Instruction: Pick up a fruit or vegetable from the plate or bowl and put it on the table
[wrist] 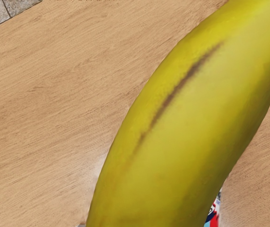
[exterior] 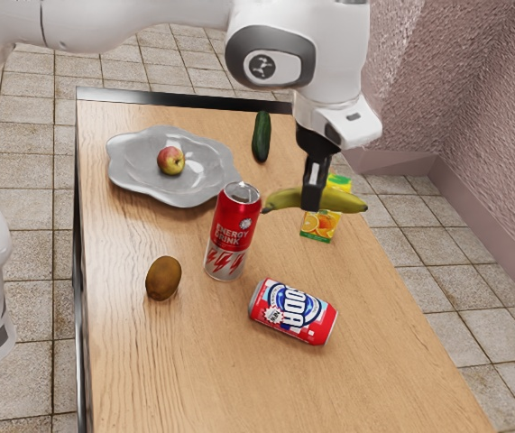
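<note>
A gray plate with a wavy rim (exterior: 146,187) sits toward the table's (exterior: 140,379) corner at the exterior view's upper left, close to the side edge there. It holds one apple (exterior: 171,161), red and yellow, near its middle.

The gripper (exterior: 314,200) is closed around one banana (exterior: 343,200), its fingers stopped partway by the fruit's thickness; the farther finger is hidden, so the grip is read from the nearer one and from how the banana hangs level above the table, toward the edge at the exterior view's right. In the wrist view the banana stretches large beneath the hand.

There are three drink containers: one juice carton (exterior: 317,227) near that same edge, partly behind the banana; one red energy drink can (exterior: 232,233), upright between the plate and one soda can (exterior: 293,312), which lies on its side well in from the edges. Two more pieces of produce rest on the table: one cucumber (exterior: 261,137) near the black-trimmed far edge, and one kiwi (exterior: 163,278) nearer the exterior view's left edge of the table.
</note>
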